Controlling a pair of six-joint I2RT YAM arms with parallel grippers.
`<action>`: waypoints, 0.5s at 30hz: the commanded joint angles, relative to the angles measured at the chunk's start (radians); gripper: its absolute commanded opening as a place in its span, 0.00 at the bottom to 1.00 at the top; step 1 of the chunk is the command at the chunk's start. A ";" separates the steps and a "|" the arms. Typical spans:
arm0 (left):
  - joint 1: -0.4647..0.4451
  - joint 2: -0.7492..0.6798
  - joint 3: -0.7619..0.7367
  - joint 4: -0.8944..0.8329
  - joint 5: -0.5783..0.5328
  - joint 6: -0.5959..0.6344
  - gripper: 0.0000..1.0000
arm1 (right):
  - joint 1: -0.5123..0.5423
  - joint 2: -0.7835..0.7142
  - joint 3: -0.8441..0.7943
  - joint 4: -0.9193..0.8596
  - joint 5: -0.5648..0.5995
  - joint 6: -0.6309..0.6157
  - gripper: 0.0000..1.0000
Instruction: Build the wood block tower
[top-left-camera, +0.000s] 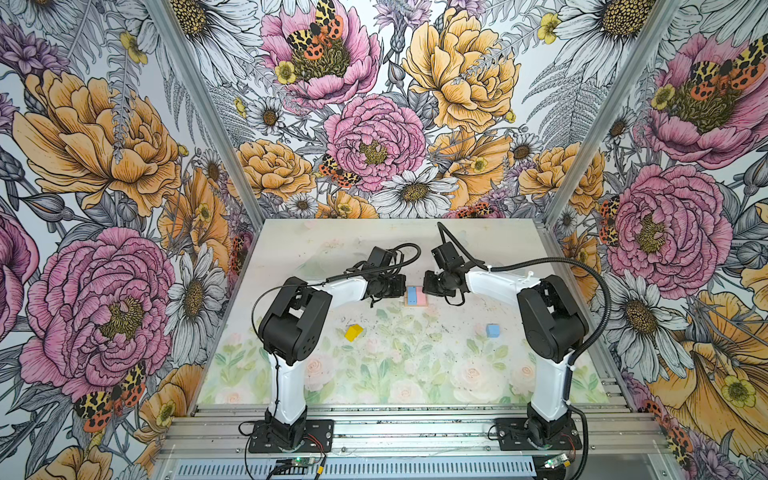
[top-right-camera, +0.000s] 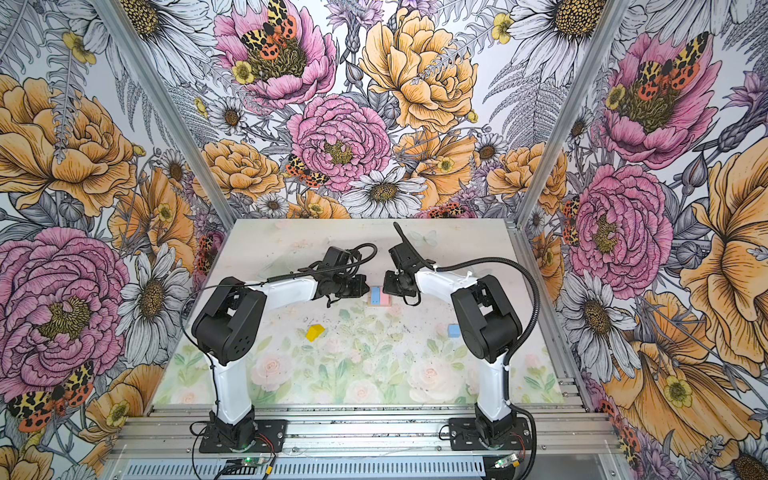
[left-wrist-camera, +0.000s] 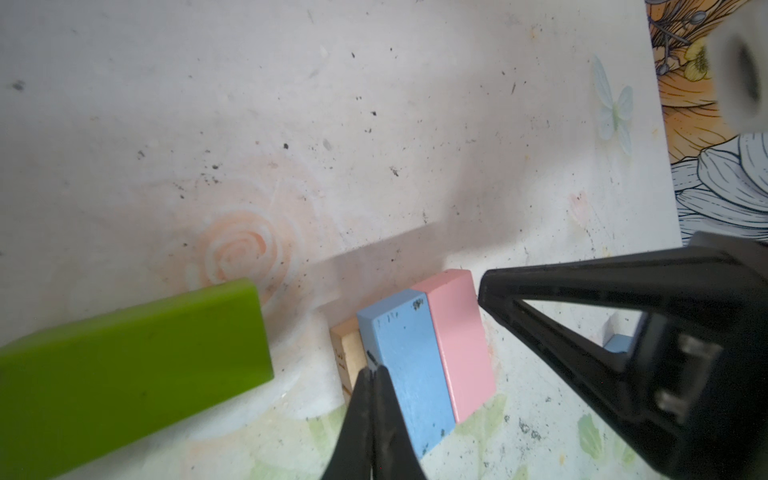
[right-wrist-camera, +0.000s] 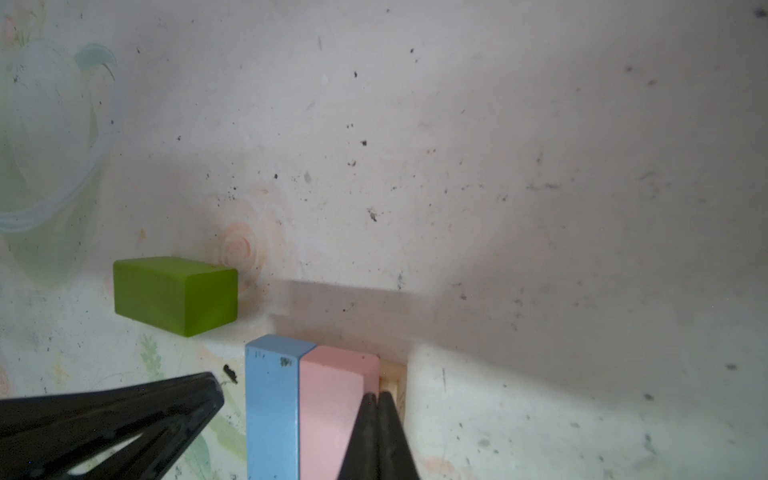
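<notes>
A light blue brick (top-left-camera: 412, 294) and a pink brick (top-left-camera: 421, 296) lie side by side on a tan plank (top-left-camera: 415, 304) mid-table. My left gripper (top-left-camera: 404, 286) is shut and empty, its tip (left-wrist-camera: 372, 374) against the blue brick's (left-wrist-camera: 409, 365) outer side. My right gripper (top-left-camera: 424, 286) is shut and empty too, its tip (right-wrist-camera: 376, 397) against the pink brick's (right-wrist-camera: 332, 407) outer side. A green brick (left-wrist-camera: 133, 374) lies flat just left of the stack, hidden under my left arm in both top views. The yellow roof piece (top-left-camera: 353, 332) and a light blue cube (top-left-camera: 492, 331) sit nearer the front.
The floral mat (top-left-camera: 399, 374) covers the table between the two arm bases. Patterned walls close the back and both sides. An aluminium rail (top-left-camera: 415, 419) runs along the front edge.
</notes>
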 joint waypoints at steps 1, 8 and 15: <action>-0.007 0.022 0.026 -0.007 0.019 0.031 0.00 | -0.004 0.025 0.027 0.019 -0.006 0.008 0.00; -0.007 0.026 0.030 -0.010 0.023 0.033 0.00 | -0.003 0.025 0.028 0.019 -0.008 0.009 0.00; -0.007 0.026 0.031 -0.010 0.025 0.035 0.01 | -0.001 0.027 0.026 0.019 -0.008 0.011 0.00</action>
